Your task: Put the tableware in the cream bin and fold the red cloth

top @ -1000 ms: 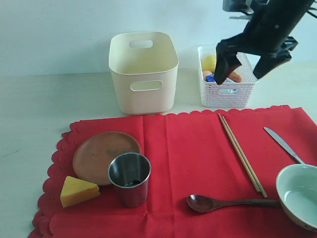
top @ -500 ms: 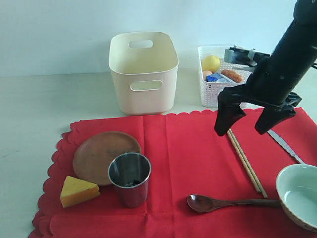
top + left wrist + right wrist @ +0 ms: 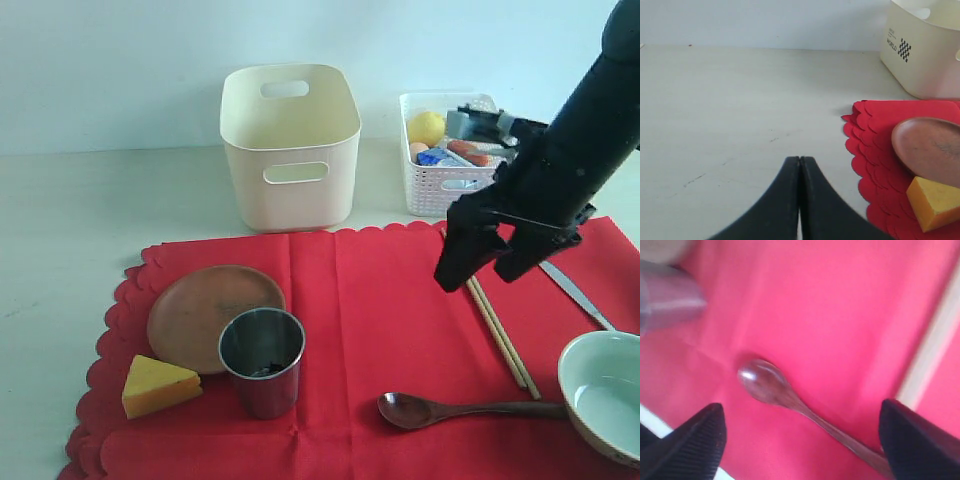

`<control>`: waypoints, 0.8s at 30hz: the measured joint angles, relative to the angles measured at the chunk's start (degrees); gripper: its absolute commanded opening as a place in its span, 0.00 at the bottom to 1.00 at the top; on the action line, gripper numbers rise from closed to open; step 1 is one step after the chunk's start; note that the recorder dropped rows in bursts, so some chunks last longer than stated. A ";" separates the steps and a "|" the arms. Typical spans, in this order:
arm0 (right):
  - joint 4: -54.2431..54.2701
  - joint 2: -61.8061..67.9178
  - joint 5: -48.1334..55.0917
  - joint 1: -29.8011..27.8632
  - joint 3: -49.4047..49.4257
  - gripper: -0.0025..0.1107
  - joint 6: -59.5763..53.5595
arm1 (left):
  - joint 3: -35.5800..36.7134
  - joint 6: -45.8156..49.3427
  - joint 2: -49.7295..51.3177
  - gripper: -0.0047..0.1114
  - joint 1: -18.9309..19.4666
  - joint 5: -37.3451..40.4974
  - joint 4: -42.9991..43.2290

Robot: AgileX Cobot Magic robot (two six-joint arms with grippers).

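1. The right pincer [image 3: 476, 275] hangs open and empty, jaws well apart, above the far end of the chopsticks [image 3: 495, 320] on the red cloth [image 3: 380, 300].
2. The left pincer [image 3: 800, 162] is closed on nothing, over bare table beside the cloth's scalloped edge.
3. The wooden spoon [image 3: 470, 408] lies flat near the front of the cloth, and the right wrist view shows it between the jaws. I cannot tell which piece comes next.
4. Both are probably light, stiff and thin. They lie flush on soft fabric, so the jaws could pinch cloth too.
5. Best hold, I judge: the spoon across mid-handle, or both chopsticks together at their middle, so nothing tips or splays.
6. The cream bin [image 3: 290, 150] stands behind the cloth, well apart from them.
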 measured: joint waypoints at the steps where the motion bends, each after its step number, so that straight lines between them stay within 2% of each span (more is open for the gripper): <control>1: 2.87 -0.86 -0.12 0.08 0.00 0.67 -2.69 | 0.00 0.00 0.00 0.04 0.00 0.00 0.00; 6: 13.50 -4.60 -2.56 4.26 0.00 0.67 -18.37 | 0.00 0.00 0.00 0.04 0.00 0.00 0.00; 9: 15.19 -6.24 -6.10 9.89 0.00 0.67 -27.75 | 0.00 0.00 0.00 0.04 0.00 0.00 0.00; 13: 14.43 -6.58 -13.43 18.01 0.00 0.65 -34.97 | 0.00 0.00 0.00 0.04 0.00 0.00 0.00; 17: 8.74 -5.61 -20.71 25.43 -0.72 0.67 -36.31 | 0.00 0.00 0.00 0.04 0.00 0.00 0.00; 24: -2.67 4.31 -22.15 34.92 -11.21 0.69 -27.95 | 0.00 0.00 0.00 0.04 0.00 0.00 0.00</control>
